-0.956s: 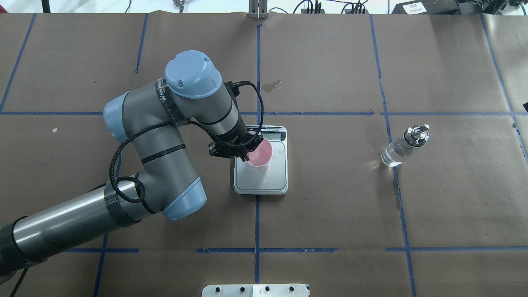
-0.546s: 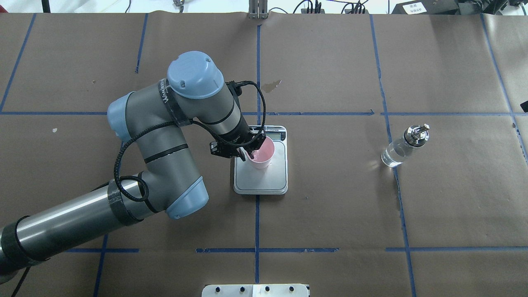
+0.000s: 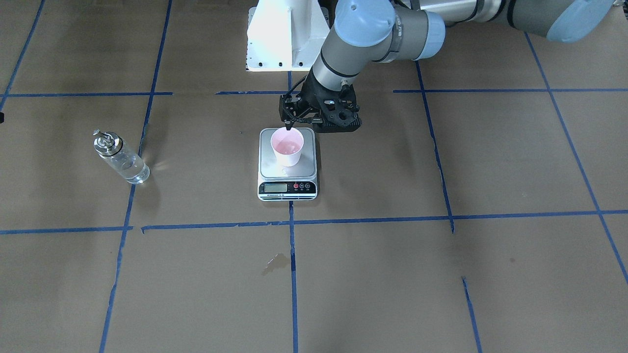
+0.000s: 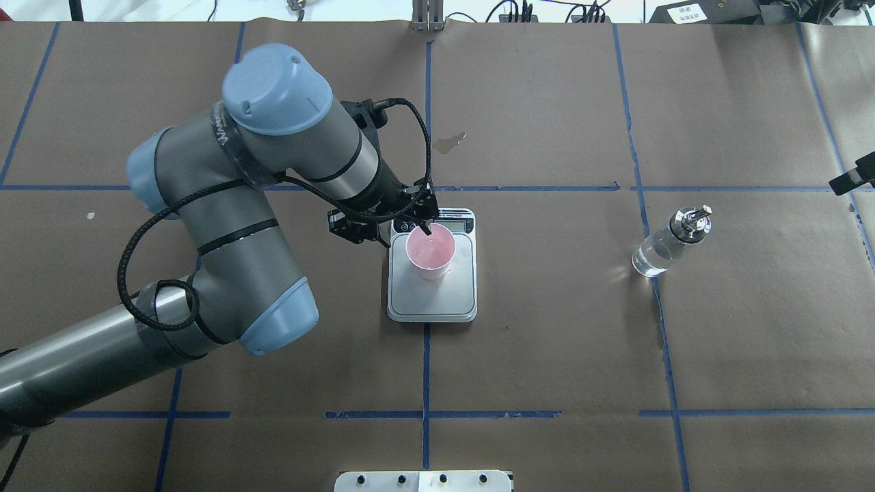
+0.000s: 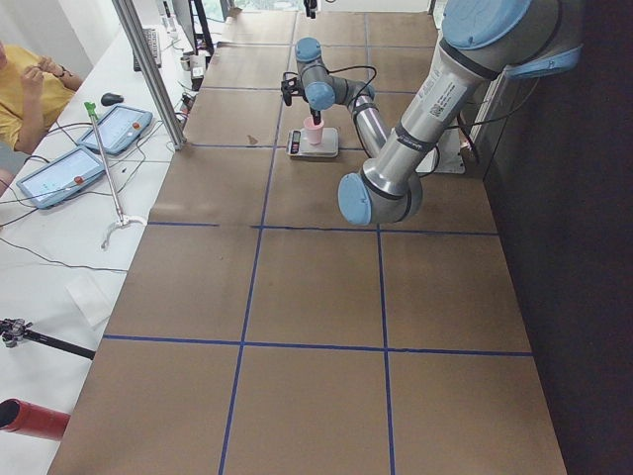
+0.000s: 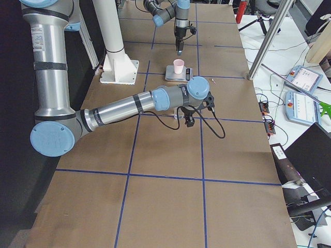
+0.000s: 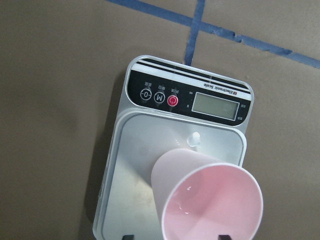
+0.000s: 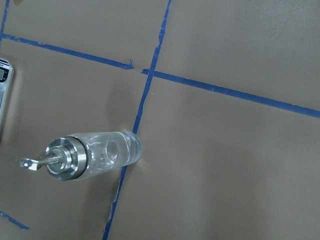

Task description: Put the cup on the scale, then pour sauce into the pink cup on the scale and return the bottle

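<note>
The pink cup (image 4: 429,251) stands upright on the scale (image 4: 437,301), on the far half of the steel platform near the display. It also shows in the front view (image 3: 288,147) and in the left wrist view (image 7: 210,200). My left gripper (image 4: 403,231) is open and hangs just above the cup's left rim, holding nothing. Its two fingertips (image 7: 128,236) peek in at the bottom of the wrist view. The clear bottle (image 4: 666,246) with the silver spout stands on the table far to the right and shows in the lower left of the right wrist view (image 8: 95,156). My right gripper (image 6: 189,119) is open.
The scale's display and buttons (image 7: 172,99) face away from the robot. Brown paper with blue tape lines covers the table (image 4: 547,342). A small stain (image 4: 450,142) lies beyond the scale. The robot's white base plate (image 4: 424,480) sits at the near edge.
The left gripper set the tilted cup upright on the scale, let go of it and rose. A dark part of the right arm has come in at the overhead view's right edge.
</note>
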`<state>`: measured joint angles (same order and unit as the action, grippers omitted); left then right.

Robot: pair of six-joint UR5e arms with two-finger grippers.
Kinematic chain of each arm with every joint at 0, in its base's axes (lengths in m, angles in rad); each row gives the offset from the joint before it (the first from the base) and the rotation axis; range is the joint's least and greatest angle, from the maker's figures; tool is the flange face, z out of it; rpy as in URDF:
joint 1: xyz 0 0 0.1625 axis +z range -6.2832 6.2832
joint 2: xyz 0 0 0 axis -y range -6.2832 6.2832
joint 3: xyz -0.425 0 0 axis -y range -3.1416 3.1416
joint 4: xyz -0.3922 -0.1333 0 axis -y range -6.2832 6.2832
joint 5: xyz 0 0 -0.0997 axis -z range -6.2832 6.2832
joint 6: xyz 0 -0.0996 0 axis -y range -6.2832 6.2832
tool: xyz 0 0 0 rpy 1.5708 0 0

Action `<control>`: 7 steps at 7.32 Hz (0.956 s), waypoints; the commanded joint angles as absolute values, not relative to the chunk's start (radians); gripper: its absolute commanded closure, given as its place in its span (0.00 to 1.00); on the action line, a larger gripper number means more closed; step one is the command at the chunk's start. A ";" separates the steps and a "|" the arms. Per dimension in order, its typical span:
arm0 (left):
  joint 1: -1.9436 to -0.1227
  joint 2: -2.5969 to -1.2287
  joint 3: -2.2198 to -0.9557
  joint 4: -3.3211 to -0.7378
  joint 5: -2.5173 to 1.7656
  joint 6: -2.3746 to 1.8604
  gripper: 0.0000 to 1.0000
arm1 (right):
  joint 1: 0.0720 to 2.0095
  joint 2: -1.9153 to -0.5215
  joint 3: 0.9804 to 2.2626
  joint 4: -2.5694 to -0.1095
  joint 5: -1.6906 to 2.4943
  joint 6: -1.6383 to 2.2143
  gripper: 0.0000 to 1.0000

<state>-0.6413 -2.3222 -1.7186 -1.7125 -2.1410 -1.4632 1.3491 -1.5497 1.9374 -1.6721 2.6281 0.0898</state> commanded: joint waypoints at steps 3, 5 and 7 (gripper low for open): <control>-0.729 -2.253 -1.815 -1.726 -2.138 -1.451 0.32 | 1.064 -1.629 2.080 -1.140 2.305 0.779 0.00; -0.750 -2.252 -1.815 -1.726 -2.134 -1.415 0.32 | 0.932 -1.663 2.153 -1.114 2.202 0.909 0.00; -0.761 -2.250 -1.804 -1.726 -2.132 -1.401 0.32 | 0.759 -1.680 2.175 -1.091 1.987 1.034 0.03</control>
<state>-0.7524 -2.2513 -1.8101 -1.7257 -2.1330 -1.4102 0.8741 -1.6645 2.1627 -1.1041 2.1110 0.9674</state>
